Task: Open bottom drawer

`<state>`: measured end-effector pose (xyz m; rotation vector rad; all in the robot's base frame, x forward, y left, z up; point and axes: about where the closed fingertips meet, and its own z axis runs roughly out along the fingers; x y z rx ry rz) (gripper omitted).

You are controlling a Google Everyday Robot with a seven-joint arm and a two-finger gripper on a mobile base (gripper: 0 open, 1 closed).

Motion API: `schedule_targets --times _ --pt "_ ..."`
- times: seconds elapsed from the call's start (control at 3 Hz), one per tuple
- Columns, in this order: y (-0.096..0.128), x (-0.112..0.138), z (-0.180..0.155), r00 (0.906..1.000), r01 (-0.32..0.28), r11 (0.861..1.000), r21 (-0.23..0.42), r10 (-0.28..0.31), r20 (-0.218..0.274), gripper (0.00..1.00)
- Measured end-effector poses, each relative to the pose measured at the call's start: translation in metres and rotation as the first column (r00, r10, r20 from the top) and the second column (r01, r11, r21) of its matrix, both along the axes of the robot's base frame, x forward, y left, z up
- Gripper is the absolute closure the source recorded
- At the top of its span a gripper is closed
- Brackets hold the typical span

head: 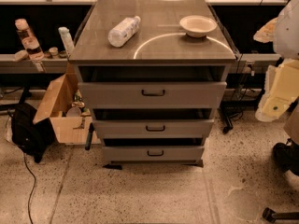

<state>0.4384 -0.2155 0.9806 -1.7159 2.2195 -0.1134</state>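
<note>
Right, eyes on the cabinet (159, 50), standing square on the speckled floor. The bottom drawer (182, 153) is its lowest grey front, just above the floor, with a small black bar handle (155, 153) at its centre. It sits a little way out, a dark gap showing above its front panel. Over it, the middle drawer (187, 128) and the tall top drawer (191, 94) are also ajar. On the cabinet's top, a plastic bottle (124, 31) lies on its side to the left and a pale bowl (198, 25) sits to the right. The robot's arm (280, 92) hangs well to the right of the cabinet, and the pale gripper (286, 155) is higher than the cabinet's top, touching nothing. Open or closed, I cannot tell. Left of the cabinet, a cardboard box (60, 111) leans against its side.
</note>
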Motion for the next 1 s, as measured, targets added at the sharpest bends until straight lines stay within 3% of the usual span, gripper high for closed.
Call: schedule_targets --times 1.0 --pt "0.001 0.006 -0.024 0.9989 -0.046 0.999 0.021 0.046 -0.011 0.0"
